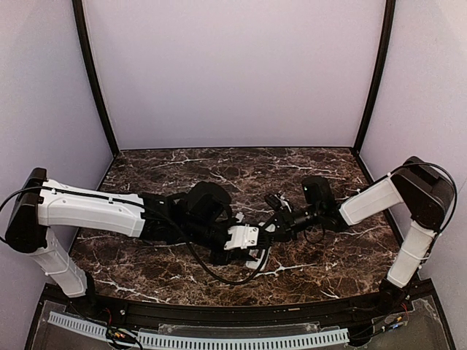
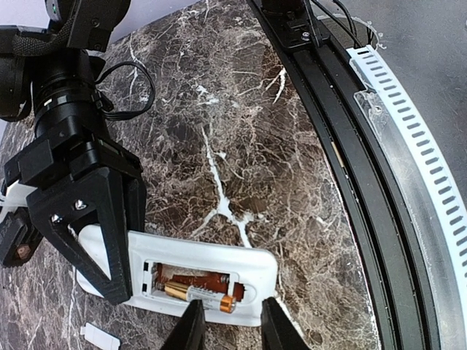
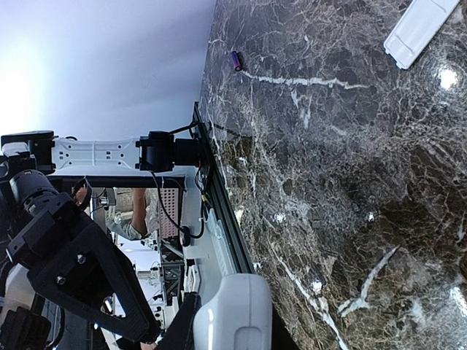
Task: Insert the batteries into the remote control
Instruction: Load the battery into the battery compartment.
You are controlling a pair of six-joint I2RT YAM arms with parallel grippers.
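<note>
The remote control, compartment open, is held over the surface, long axis crosswise to the left hand. The right hand clamps one end; the left hand, part-closed, straddles the battery, grip undeterminable.

**Grippers crowd the remote at the table's near middle; open marble lies beyond.**

The left gripper and right gripper flank the remote and block its top and one end. The left arm and right arm bar the way in from either side. A black cable loops over the marble just in front of the remote, and the small cover lies off to the left of its far end. The black rail bounds the near side, and walls shut in the other three. The far half of the table, up to the back wall, stands bare, as does a strip of marble along the rail. A small purple cylinder lies well apart on the marble.
</note>
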